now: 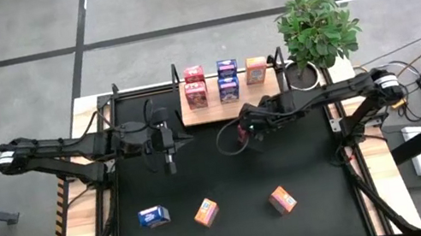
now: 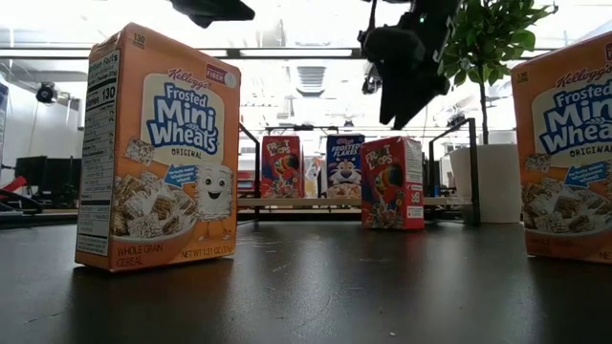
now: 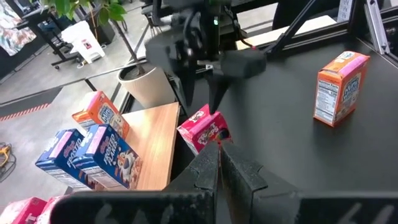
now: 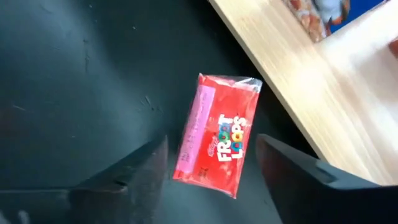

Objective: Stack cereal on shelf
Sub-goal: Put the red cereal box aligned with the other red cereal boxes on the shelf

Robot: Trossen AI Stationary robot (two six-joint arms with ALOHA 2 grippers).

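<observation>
A red Froot Loops cereal box (image 4: 217, 134) stands upright on the black table just in front of the shelf (image 1: 214, 113). My right gripper (image 4: 212, 149) hangs open above it (image 2: 402, 105), with a finger on either side of the box's top and no touch. The wood shelf carries two red boxes (image 1: 194, 86), two blue boxes (image 1: 227, 80) and one orange box (image 1: 256, 69), all standing. A blue box (image 1: 153, 217) and two orange boxes (image 1: 205, 213) (image 1: 281, 199) stand near the table's near edge. My left gripper (image 1: 169, 155) is shut and waits left of the shelf's front.
A potted plant (image 1: 312, 30) stands at the shelf's right end, close behind my right arm. The shelf's black frame posts (image 2: 435, 172) rise at its corners. Open black tabletop (image 1: 229, 171) lies between the grippers and the near row of boxes.
</observation>
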